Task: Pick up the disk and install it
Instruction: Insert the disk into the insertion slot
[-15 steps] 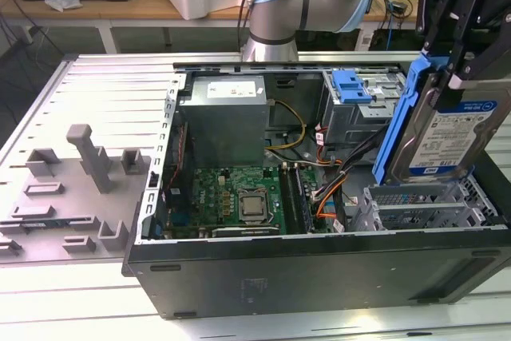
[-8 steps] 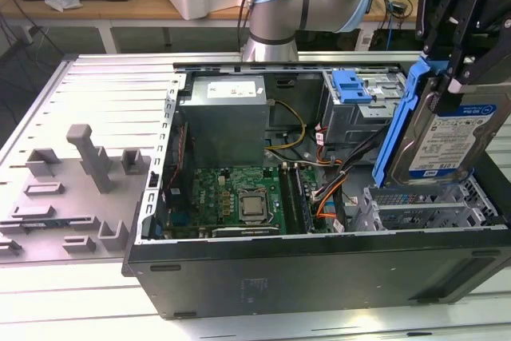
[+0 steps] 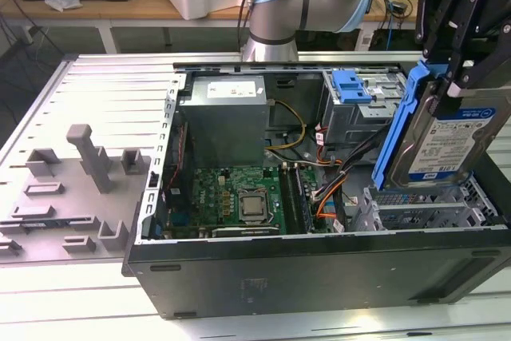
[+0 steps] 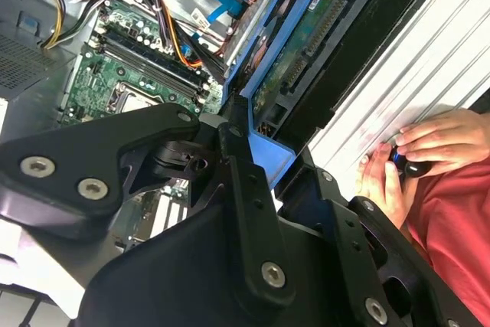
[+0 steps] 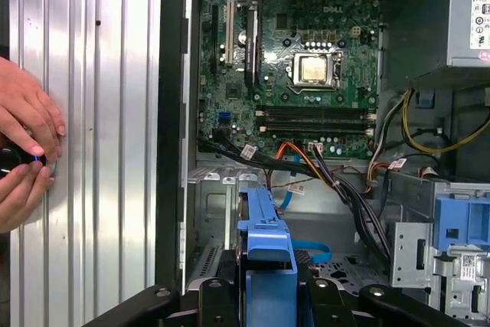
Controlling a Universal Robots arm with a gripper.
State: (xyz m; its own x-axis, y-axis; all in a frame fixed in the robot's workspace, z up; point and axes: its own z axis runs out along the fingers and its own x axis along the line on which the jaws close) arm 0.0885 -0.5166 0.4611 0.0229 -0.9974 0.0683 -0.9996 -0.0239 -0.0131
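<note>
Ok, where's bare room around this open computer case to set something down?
The ribbed grey tabletop lies bare between the grey fixture blocks and its far edge. Inside the black computer case, bundled cables crowd the bay below the silver blue-framed disk in the gripper.

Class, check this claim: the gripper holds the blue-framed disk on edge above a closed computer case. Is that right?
No. The computer case is open: the exterior view shows its motherboard exposed. The gripper does hold the disk on edge above it.
</note>
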